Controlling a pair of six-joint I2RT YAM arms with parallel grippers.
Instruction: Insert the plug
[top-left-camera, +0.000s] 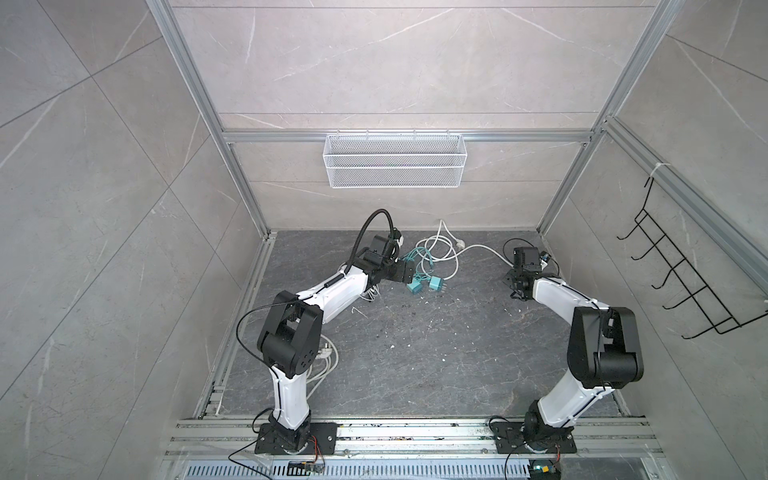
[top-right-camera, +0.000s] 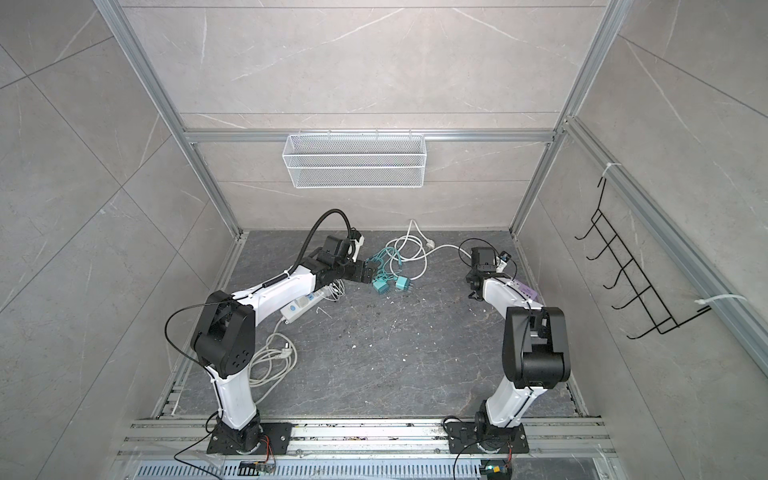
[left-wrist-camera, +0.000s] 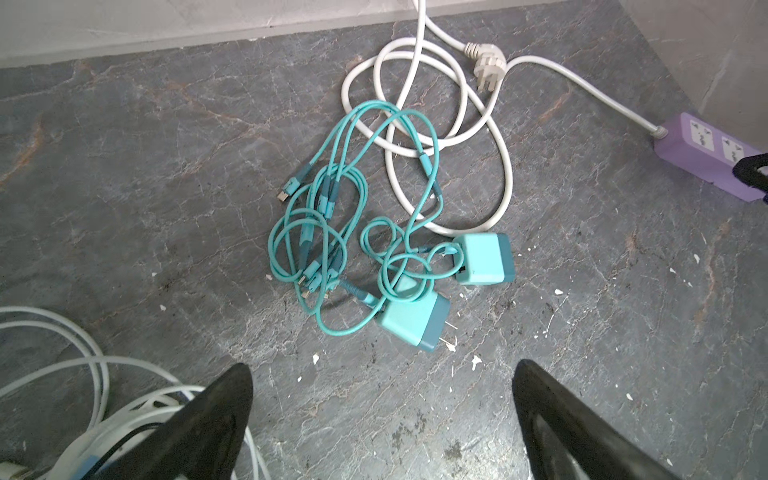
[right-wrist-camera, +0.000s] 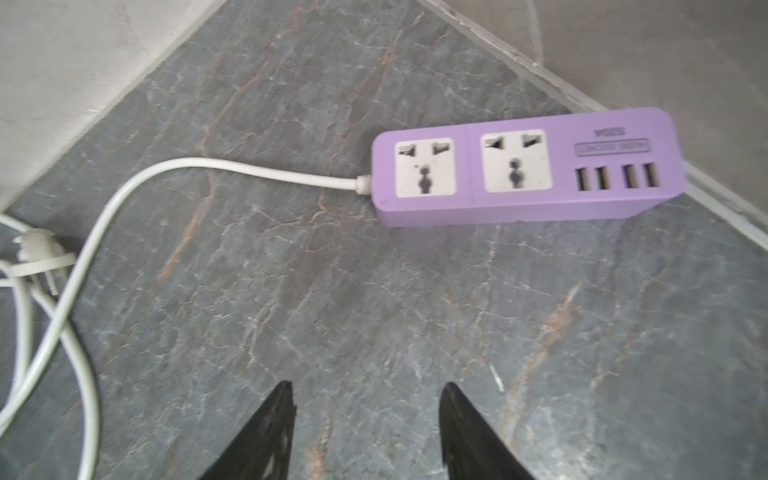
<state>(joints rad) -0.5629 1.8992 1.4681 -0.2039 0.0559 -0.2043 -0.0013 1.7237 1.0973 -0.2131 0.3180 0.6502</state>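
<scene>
Top views: nothing is inserted yet. The teal plug (top-left-camera: 415, 288) is seen loose on the floor (top-left-camera: 415, 353), just ahead of the left gripper (top-left-camera: 406, 273).
Left wrist: jaws are spread wide and empty. Prongs (left-wrist-camera: 444, 337) are exposed, cord (left-wrist-camera: 316, 216) is tangled.
Right wrist: the right gripper (right-wrist-camera: 365, 384) is held part-open and empty. The purple strip (right-wrist-camera: 528, 166) sockets are left vacant.

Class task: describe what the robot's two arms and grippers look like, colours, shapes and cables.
The left arm and right arm match: white link shells, bulky black joint housings, black base plates, thin black cables looping alongside. A ribbed black hose arches above the left wrist only. The left gripper and right gripper have black fingers tapering to points.
</scene>
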